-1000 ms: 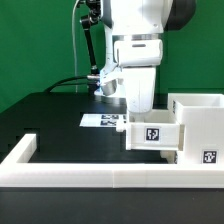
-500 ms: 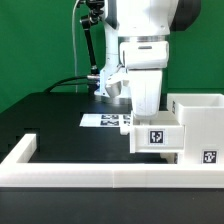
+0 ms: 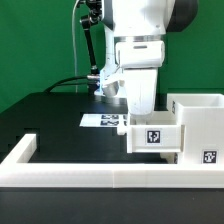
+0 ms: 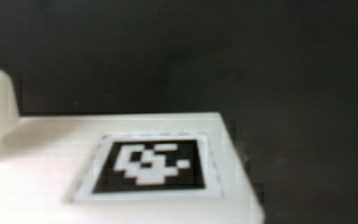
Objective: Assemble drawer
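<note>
One small drawer box point(image 3: 153, 135) sits partway into the open front of the large casing point(image 3: 200, 128) on the exterior view's right, its tagged face turned toward the camera and projecting out to the exterior view's left of the casing. The casing rests on the black desk point(image 3: 60, 120), with the box held above it, just behind the long low white border wall point(image 3: 90, 176) at the near edge. The arm's white wrist hangs directly over the box, and the fingers point(image 3: 140, 112) between the wrist housing and the box top are pinching the box wall. The wrist view shows only a white surface with a square tag point(image 4: 149, 165) very close below the camera, and a pale blurred shape at one edge that is the box's knob.

The relation that matters: the box is held by the fingers, and its sliding axis runs across the exterior view toward the casing on the right. In my judgement the coming move is a push along that axis to seat the box; any skew could jam it against the casing walls. The marker board point(image 3: 103, 120) lies flat farther back on the desk.
</note>
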Available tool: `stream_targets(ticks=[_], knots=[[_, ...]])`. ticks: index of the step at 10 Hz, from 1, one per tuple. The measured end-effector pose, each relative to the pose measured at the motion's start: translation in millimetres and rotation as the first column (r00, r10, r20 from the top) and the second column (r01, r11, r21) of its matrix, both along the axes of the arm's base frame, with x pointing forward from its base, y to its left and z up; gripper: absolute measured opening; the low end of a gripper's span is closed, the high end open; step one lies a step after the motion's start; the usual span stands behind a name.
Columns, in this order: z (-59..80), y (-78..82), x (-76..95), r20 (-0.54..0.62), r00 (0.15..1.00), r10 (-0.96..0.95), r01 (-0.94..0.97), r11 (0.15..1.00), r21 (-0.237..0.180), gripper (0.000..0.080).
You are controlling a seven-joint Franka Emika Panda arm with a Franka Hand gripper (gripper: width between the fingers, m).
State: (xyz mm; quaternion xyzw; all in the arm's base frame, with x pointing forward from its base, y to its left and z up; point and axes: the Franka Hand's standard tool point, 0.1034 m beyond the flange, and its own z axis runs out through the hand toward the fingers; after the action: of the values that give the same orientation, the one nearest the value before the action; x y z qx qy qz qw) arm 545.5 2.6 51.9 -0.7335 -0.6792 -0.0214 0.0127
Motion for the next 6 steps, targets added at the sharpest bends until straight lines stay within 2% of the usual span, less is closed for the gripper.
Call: stream_targets(ticks=[6], knots=[[0.0,-0.8,-0.4,-0.008,1.0,0.015,-0.015,1.0,-0.009,0.0042]])
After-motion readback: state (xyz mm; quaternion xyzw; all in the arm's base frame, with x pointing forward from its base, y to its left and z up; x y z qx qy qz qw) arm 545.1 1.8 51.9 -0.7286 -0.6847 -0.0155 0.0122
